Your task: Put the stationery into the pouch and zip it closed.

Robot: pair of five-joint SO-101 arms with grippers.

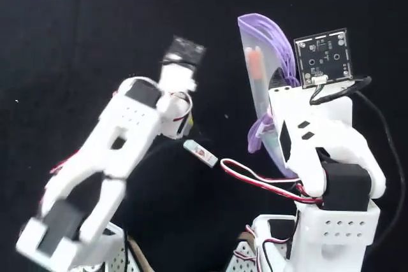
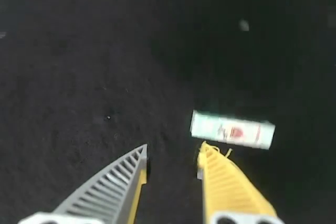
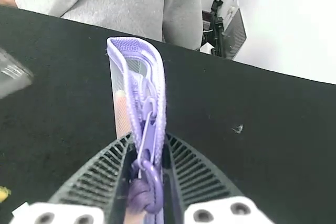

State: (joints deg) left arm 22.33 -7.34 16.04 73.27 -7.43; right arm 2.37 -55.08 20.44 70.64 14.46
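Nearest, in the middle of the black table (image 1: 64,62), a small white eraser (image 1: 201,153) with a red mark on its label lies flat and at a slant between the two arms. A red and white cable (image 1: 255,178) from the right arm (image 1: 331,157) loops just to its right. The left arm (image 1: 121,151) slants up from the near left corner towards the middle. The left gripper (image 2: 173,150) hangs over the cloth with its grey finger (image 2: 113,182) and yellow finger (image 2: 226,187) spread apart and nothing between them. The eraser (image 2: 232,129) sits just beyond the tip of the yellow finger, outside the gap. That tip does not touch it. Farther back and to the right, the right gripper (image 3: 148,140) is clamped on the near end of a purple pouch (image 1: 261,68). Its two ribbed fingers (image 3: 194,163) press on either side. The pouch (image 3: 137,77) stands on edge, lifted off the table, with its purple zip edge on top and its clear side facing left. The zip pull (image 3: 148,182) hangs at the gripped end, between the fingers. Through the clear side an orange item (image 1: 255,65) shows inside the pouch, too unclear to name. The pouch is well apart from the eraser, to its far right.
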